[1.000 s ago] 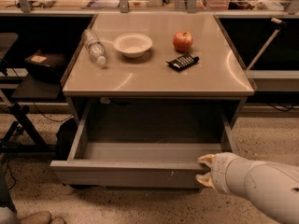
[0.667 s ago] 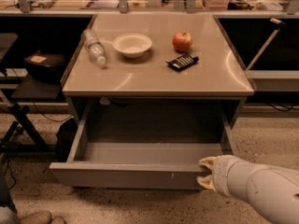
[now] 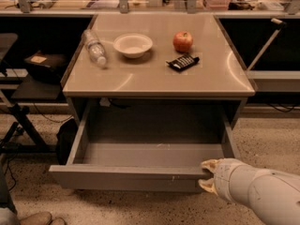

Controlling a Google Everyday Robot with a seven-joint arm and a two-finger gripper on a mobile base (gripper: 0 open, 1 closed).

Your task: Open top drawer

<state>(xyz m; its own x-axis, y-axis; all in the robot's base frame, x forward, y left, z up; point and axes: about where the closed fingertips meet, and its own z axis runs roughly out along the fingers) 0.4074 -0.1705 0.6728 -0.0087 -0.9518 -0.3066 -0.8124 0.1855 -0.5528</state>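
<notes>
Warm, fairly dim illumination from overhead. The pincer (image 3: 207, 174) is seen low at the right, at the front edge of the top drawer (image 3: 126, 177), its pale casing evenly lit from above. Broad soft glare is spread over the worktop (image 3: 154, 76) above and behind the pincer, with curved highlights toward both side rims. Short soft shadows are cast beneath the bowl (image 3: 133, 45), apple (image 3: 183, 41) and bottle (image 3: 95, 48), up and left of the pincer. The cavity under the worktop, directly above the pincer, is left in deep shade. A yellow-orange cast is carried throughout.
</notes>
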